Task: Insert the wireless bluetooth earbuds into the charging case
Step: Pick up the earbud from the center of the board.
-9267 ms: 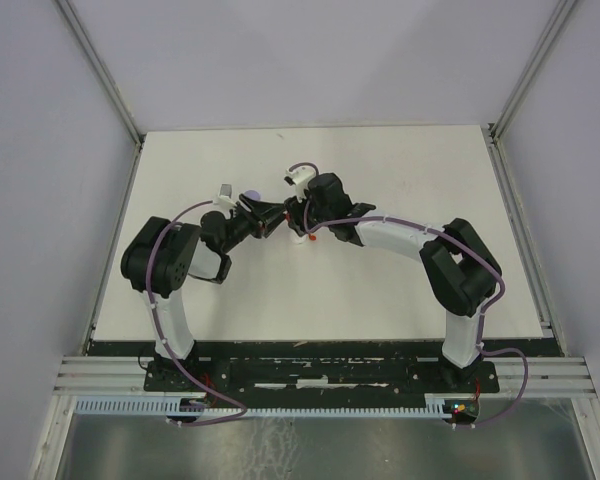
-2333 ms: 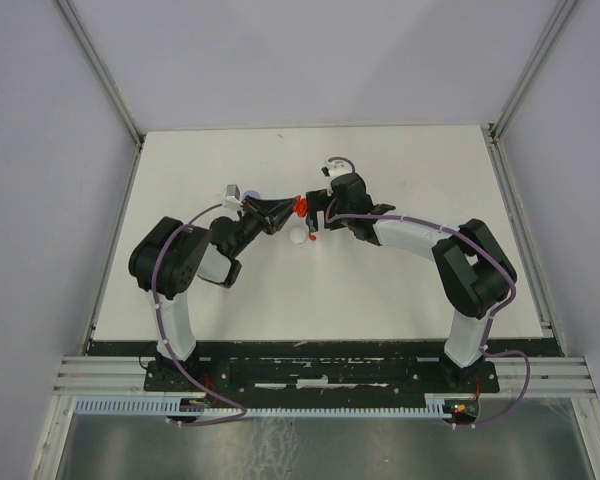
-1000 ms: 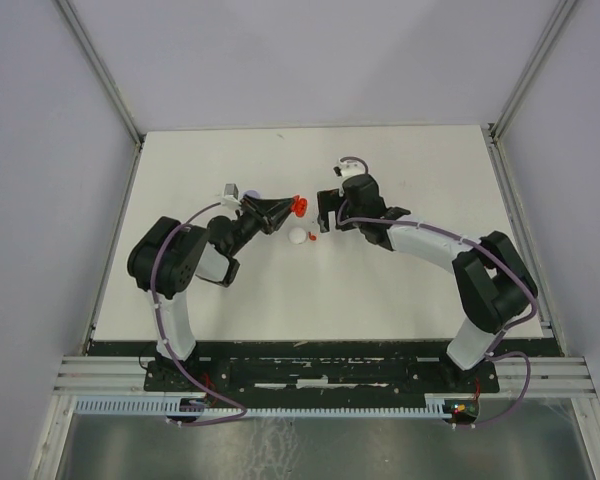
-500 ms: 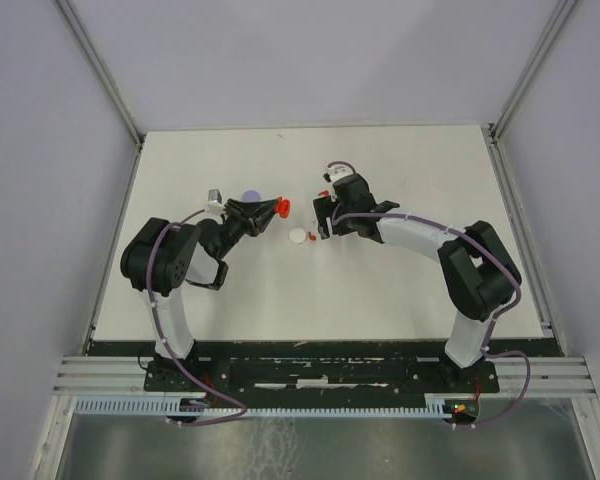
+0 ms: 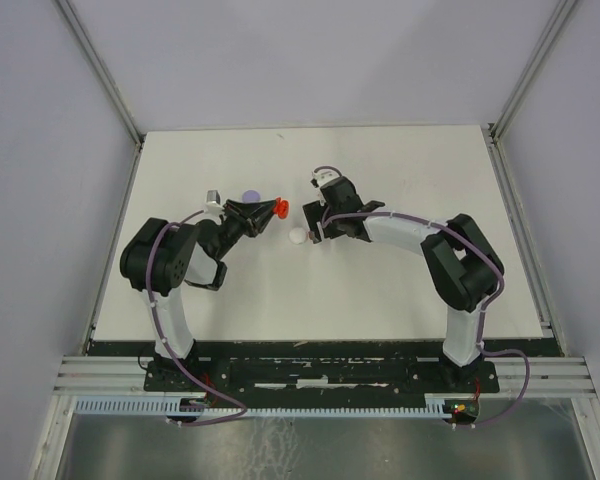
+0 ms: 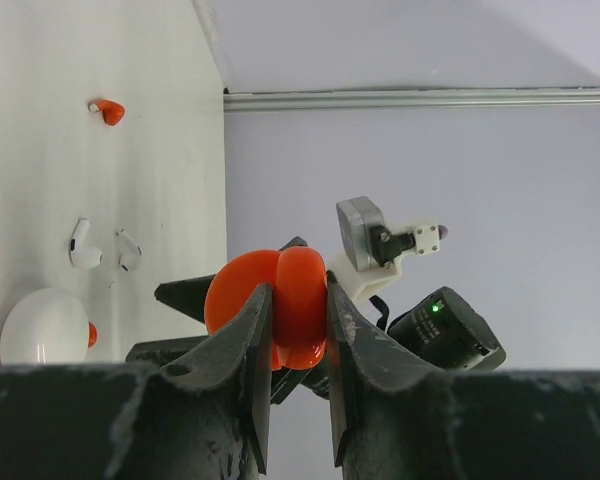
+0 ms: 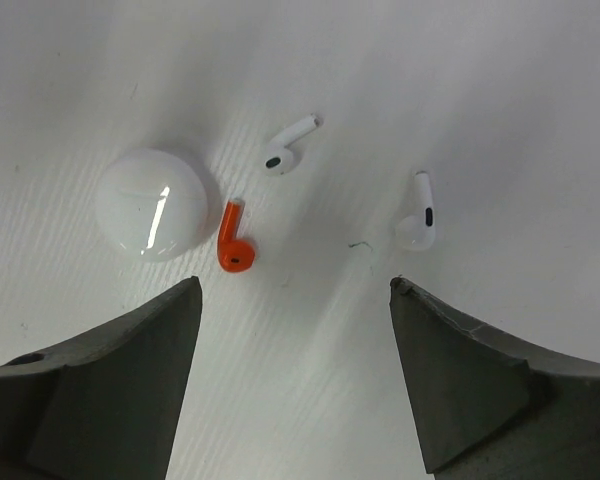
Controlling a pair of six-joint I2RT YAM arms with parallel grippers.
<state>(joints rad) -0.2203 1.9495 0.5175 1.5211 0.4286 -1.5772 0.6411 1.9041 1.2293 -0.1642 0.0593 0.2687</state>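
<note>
My left gripper [image 6: 298, 292] is shut on a red charging case [image 6: 280, 308] and holds it above the table [image 5: 400, 280]; its two halves stand slightly apart. My right gripper [image 7: 295, 288] hangs open over the table, jaws wide. Just beyond its fingertips lie a red earbud [image 7: 232, 240] and two white earbuds [image 7: 288, 145] [image 7: 420, 215]. The red earbud rests against a white round case [image 7: 152, 205]. In the left wrist view another red earbud [image 6: 108, 110] lies farther off. From above, the red charging case [image 5: 281, 208] is left of the right gripper [image 5: 314, 230].
A lavender round disc [image 5: 248, 196] lies on the table behind the left gripper. The white round case [image 5: 298, 237] sits between the two grippers. Grey walls and a metal frame enclose the table on three sides.
The right gripper has moved left and nearer, over the earbuds, with its jaws much wider. The left gripper has carried the red case slightly left.
</note>
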